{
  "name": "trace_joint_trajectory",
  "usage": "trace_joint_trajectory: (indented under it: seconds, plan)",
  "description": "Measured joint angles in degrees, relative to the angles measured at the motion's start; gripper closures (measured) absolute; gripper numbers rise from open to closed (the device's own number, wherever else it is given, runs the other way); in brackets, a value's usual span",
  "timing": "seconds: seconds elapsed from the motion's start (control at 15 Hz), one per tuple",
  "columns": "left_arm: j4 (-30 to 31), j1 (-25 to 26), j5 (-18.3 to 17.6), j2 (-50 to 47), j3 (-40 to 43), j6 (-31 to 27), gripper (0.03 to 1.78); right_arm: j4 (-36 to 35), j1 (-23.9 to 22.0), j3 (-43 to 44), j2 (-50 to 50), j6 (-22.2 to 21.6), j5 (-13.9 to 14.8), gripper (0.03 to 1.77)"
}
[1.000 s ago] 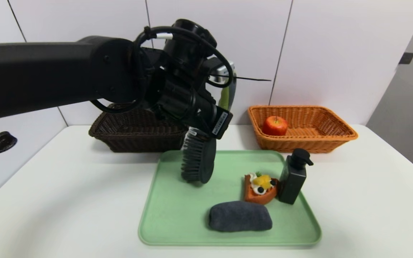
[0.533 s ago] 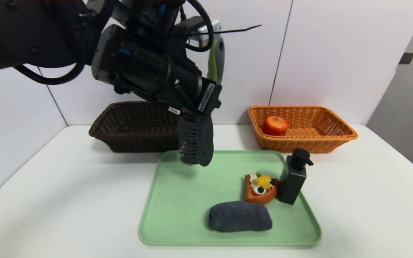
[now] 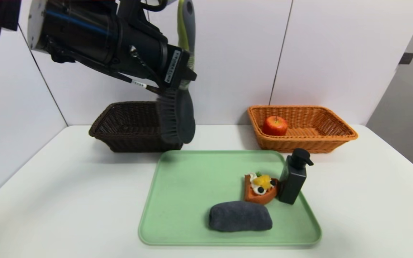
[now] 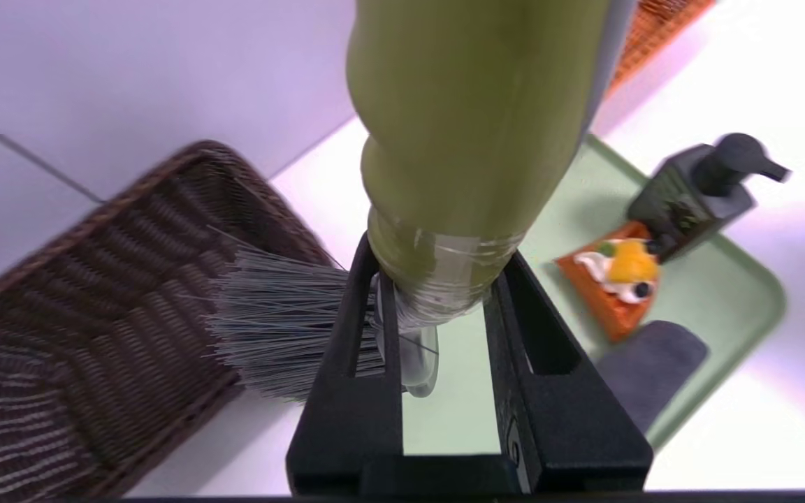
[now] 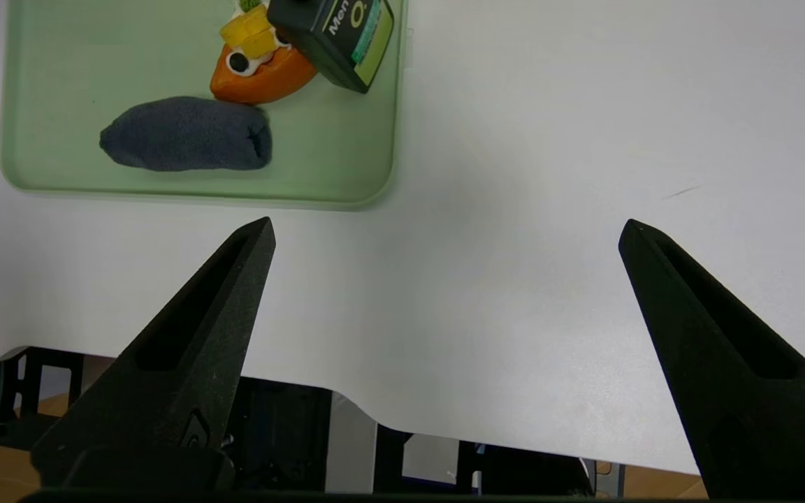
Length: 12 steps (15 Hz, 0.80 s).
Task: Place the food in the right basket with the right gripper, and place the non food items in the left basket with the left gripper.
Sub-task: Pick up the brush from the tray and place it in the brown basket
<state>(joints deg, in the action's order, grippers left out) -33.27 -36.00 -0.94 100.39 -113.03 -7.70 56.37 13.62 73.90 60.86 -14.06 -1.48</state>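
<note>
Green-handled dark grey bristle hand brush is clamped at its neck in my left gripper, upper left of the head frame. Long axis stands near upright: handle up out of the top edge, bristle head hanging down, bristles facing frame-left.

The rectangular dark brown woven wicker basket sits below and to the left of the brush head. The head overlaps the basket's right end in the head view. From the left wrist view, bristles appear to reach over the rim; whether the whole head clears it I cannot tell.

Judgement: the drop needs more travel frame-left before release.

My right gripper is parked at lower right, fingers wide apart, empty, over bare white table.
</note>
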Motion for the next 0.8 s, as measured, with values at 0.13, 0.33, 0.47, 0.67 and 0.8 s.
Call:
trace_joint_trajectory:
  seconds: [0.13, 0.33, 0.47, 0.67, 0.8]
  plan:
    - [1.11, 3.51, -0.05, -1.44, 0.00, -2.07, 1.43, 0.02, 0.05, 0.00, 0.00, 0.09, 0.00, 0.10]
    - [3.01, 8.17, 0.41, -2.55, 0.00, -2.33, 1.43, -0.01, 0.07, 0.00, 0.05, 0.33, -0.06, 0.10]
    - [4.78, 11.28, 1.78, -1.94, 0.05, -2.05, 1.43, 0.00, 0.07, 0.00, 0.06, 0.13, -0.01, 0.10]
    - [9.00, 16.04, 2.17, 0.73, 0.11, -2.00, 1.43, -0.04, 0.07, 0.05, 0.11, 0.15, 0.00, 0.10]
    - [11.31, 18.99, 2.21, 2.73, 0.11, -2.05, 1.43, -0.01, 0.07, 0.09, 0.09, 0.22, 0.00, 0.10]
